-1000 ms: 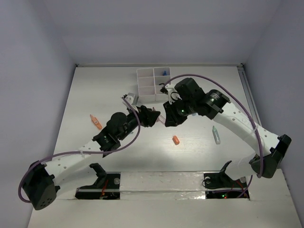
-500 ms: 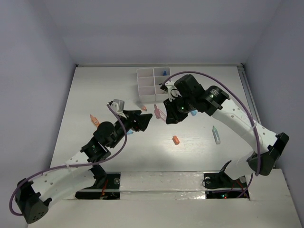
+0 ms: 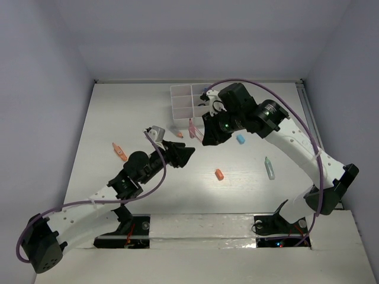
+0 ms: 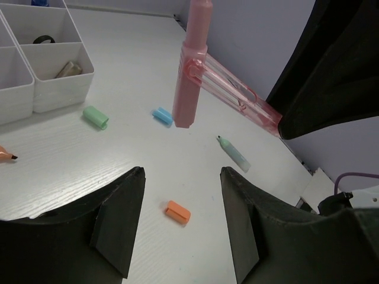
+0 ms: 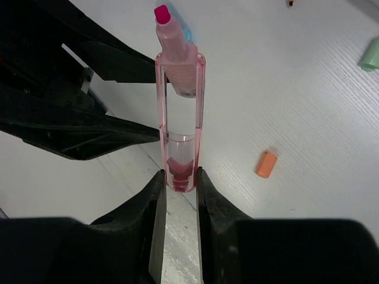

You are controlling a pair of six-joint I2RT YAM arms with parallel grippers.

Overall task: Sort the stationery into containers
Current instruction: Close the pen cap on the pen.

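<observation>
Pink marker [image 4: 190, 77], white organiser box [image 3: 172, 107]

You can't read organiser box [image 3: 181, 106] contents by far edge: too small, right col. partly behind right arm [image 3: 263, 118]. End of pink marker's clear side piece buried in right gripper [image 5: 177, 182].

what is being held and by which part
The right gripper pinches the pink marker by the clear pink piece that sticks out from its side. The left gripper holds nothing.
</observation>
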